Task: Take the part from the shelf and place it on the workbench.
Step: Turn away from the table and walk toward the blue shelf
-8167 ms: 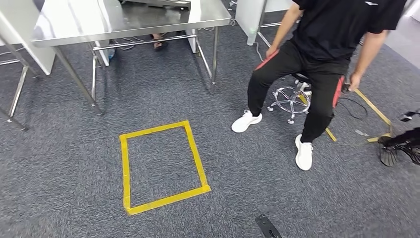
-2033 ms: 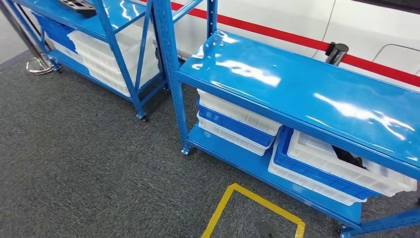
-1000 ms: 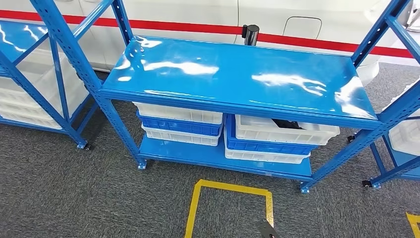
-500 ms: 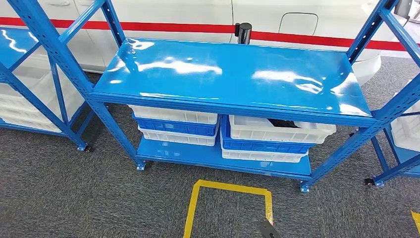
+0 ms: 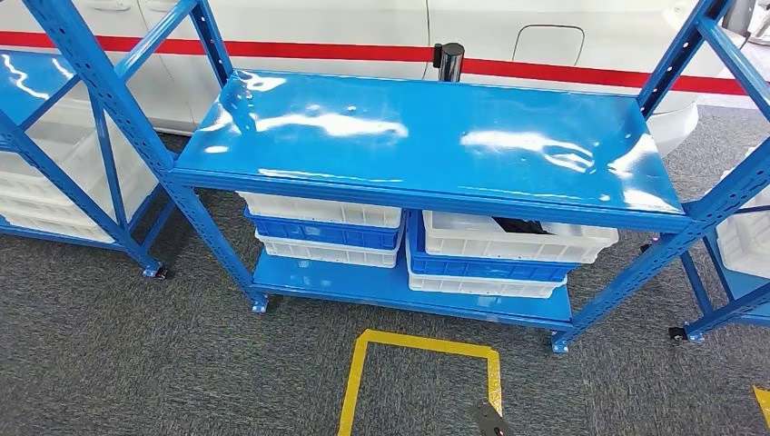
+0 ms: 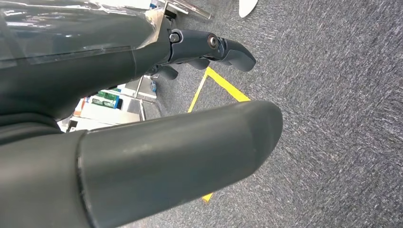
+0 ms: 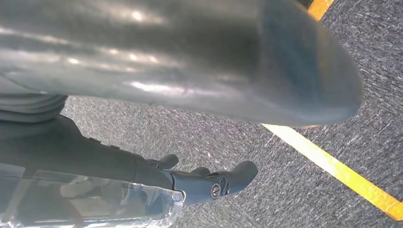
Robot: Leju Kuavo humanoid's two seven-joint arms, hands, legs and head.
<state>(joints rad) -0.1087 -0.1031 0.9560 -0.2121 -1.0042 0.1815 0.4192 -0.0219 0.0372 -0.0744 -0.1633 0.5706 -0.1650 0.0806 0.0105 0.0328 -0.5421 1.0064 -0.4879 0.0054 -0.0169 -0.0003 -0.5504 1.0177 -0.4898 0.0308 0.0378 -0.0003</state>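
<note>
Camera barely shifted, dark part [image 5: 522, 225] in right white bin [image 5: 508, 238], axis unclear, left hand [image 6: 142, 118], right hand [image 7: 166, 109] empty, fingers apart.

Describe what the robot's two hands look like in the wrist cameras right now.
The left hand has a thick, smooth, matte grey thumb with a rounded tip, and darker charcoal fingers jointed with small round silver pins. A clear glossy plastic cover sits over its back. The right hand matches: a shiny grey rounded thumb, dark segmented fingers with a round pin, a ribbed grey cover and clear plastic.
</note>
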